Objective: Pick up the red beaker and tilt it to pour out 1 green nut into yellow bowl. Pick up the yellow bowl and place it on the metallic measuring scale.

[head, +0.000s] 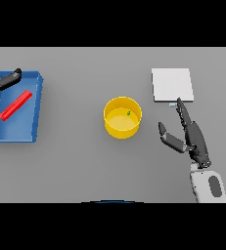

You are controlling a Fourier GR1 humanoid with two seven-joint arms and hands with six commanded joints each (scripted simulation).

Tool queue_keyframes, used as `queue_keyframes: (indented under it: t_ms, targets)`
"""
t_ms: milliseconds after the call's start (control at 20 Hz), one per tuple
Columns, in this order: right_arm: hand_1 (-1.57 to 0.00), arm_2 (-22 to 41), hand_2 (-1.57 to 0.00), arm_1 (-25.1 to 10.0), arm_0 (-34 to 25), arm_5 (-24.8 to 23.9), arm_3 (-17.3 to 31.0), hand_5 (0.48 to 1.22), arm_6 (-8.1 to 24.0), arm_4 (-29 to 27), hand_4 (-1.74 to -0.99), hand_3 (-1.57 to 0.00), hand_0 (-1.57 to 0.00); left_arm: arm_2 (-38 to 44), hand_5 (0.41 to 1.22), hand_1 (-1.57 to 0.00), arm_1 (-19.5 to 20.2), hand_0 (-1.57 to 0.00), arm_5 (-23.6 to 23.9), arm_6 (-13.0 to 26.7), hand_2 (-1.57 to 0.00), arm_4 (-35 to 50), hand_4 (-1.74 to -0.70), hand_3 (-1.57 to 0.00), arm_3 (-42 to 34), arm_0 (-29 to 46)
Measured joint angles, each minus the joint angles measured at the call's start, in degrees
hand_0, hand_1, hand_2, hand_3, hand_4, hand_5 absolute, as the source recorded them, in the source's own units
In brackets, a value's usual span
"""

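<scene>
Yellow bowl (122, 117) sits mid-table with a green nut (129, 113) inside. At its 2 o'clock lies the scale (172, 84); at 9 o'clock, a blue tray (37, 105) holds the red beaker (16, 105), lying flat. Right hand (192, 137) at 4 o'clock is spread, empty. Left hand (6, 80) over the tray's far edge, relaxed, empty.

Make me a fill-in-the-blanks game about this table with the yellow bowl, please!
1. The small green nut lies inside the round ____ bowl.
2. The long red beaker lies in the ____ tray.
3. The flat metallic measuring scale has ____ on it.
4. The right hand, fingers straight, is just in front of the ____.

Missing words: yellow; blue; nothing; scale
</scene>
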Motion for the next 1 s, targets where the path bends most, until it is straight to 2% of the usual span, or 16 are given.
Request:
queue_keyframes:
  t_ms: [150,250,300,350,450,500,600,700,850,1000]
  targets:
    - [0.0,-0.24,0.0,-0.16,-1.45,0.38,-0.27,0.688,1.48,-0.67,-1.281,0.0,0.0,0.38,0.664,-0.04,-1.04,-0.04,1.94,-0.69,-0.03,0.28,-0.73,-0.02,-1.73,1.22]
    - [0.0,1.23,0.0,-1.24,-2.49,-1.88,-0.28,0.662,3.18,4.41,-1.222,0.0,0.0,0.8,0.675,-0.02,-1.14,-0.03,3.05,-0.8,-0.02,0.19,-0.72,-0.01,-1.85,0.37]
    - [0.0,2.3,0.0,-2.14,-3.34,-1.62,-1.46,0.663,3.87,6.16,-1.19,0.0,0.0,1.01,0.682,-0.02,-0.97,-0.02,3.56,-1.14,-0.02,0.08,-0.72,-0.01,-2.07,0.48]
    - [0.0,2.84,0.0,-3.01,-4.54,0.39,-1.32,0.672,3.83,5.67,-1.167,0.0,-0.01,0.98,0.685,-0.01,-1.54,-0.02,3.63,-1.68,-0.01,0.51,-0.72,-0.01,-2.35,0.97]
    - [0.0,4.67,0.0,-5.58,-7.67,4.74,-0.49,0.683,0.43,5.85,-1.202,0.0,-0.01,1.09,0.7,-0.01,-1.59,-0.01,3.61,-2.43,-0.01,0.92,-0.73,0.0,-3.65,1.32]
    - [0.0,5.39,0.0,-6.7,-9.11,6.33,-0.41,0.677,0.25,6.22,-1.231,0.0,-0.01,1.14,0.707,-0.01,-1.75,-0.01,3.61,-1.79,-0.01,0.95,-0.73,0.0,-3.43,0.93]
    - [0.0,8.7,0.0,-9.03,-13.28,8.6,1.95,0.656,0.49,10.71,-1.26,0.0,0.0,1.0,0.709,0.0,-2.2,0.0,3.8,-2.12,0.0,1.01,-0.74,0.0,-3.74,1.45]
    - [0.0,10.89,0.0,-11.25,-15.87,10.14,2.6,0.638,1.43,14.18,-1.243,0.0,0.0,1.15,0.709,0.0,-2.1,0.0,4.12,-2.31,0.0,0.95,-0.74,0.0,-3.75,1.11]
    - [0.0,16.05,0.0,-14.6,-21.09,12.49,4.51,0.616,0.06,21.26,-1.227,0.0,0.0,1.41,0.712,0.0,-2.32,0.0,3.74,-2.86,0.0,1.61,-0.75,0.0,-3.6,1.69]
    - [0.0,19.06,0.0,-16.17,-25.01,16.12,6.2,0.62,-0.39,23.74,-1.234,0.0,0.0,1.49,0.714,0.0,-2.18,0.0,3.36,-2.97,0.0,1.9,-0.75,0.0,-4.84,2.27]
